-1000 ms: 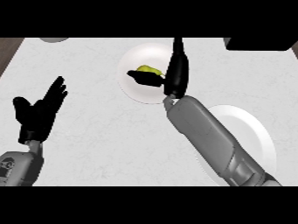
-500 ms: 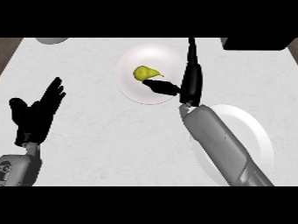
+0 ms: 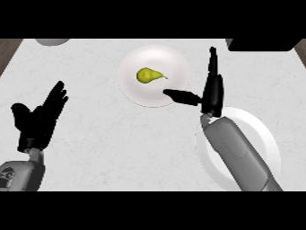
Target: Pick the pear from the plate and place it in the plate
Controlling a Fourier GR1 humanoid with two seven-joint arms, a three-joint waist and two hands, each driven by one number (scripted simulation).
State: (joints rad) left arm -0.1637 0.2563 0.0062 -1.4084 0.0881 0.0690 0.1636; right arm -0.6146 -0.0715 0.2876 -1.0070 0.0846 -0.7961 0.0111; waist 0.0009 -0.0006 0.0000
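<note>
Yellow-green pear [image 3: 148, 75], stem pointing rt.

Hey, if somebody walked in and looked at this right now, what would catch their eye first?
The yellow-green pear lying alone on the white plate at the counter's far middle. Just right of it, the right hand stands open, thumb pointing toward that plate. The left hand rests open at the left.

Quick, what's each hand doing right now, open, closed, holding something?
Left hand: open, holding nothing.
Right hand: open, holding nothing; the pear lies on the plate.
</note>
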